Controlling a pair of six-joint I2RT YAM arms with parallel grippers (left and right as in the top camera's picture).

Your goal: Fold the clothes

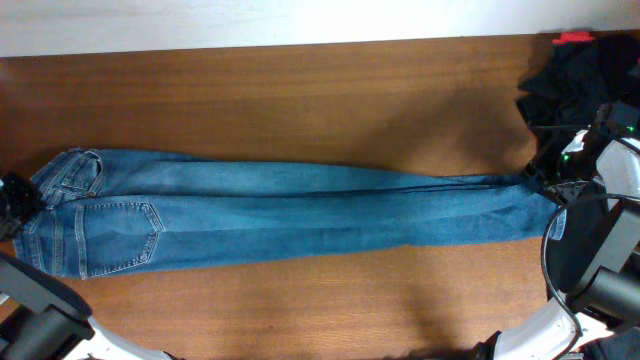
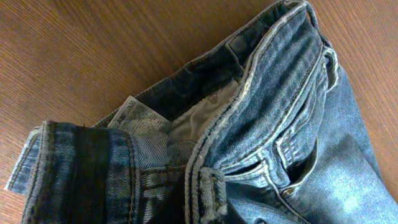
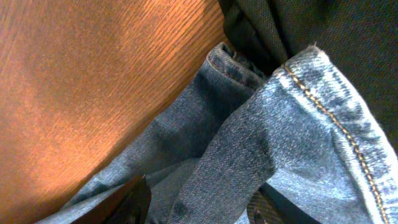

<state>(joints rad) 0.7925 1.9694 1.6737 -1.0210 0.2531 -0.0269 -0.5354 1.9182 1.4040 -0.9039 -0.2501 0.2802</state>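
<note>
Jeans (image 2: 280,124) waistband clenched in left pincer (image 1: 15,208), right pincer (image 1: 538,178) at hems, state unclear

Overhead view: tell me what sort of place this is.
Likely a robot lab workbench, not a home: a bare wooden table carries one pair of jeans stretched lengthwise, the left arm and right arm stand at its ends, and a pile of dark clothes sits in one corner.

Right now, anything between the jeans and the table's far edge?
Overhead view: bare table beyond the jeans, except a dark clothes pile at the right end.
</note>
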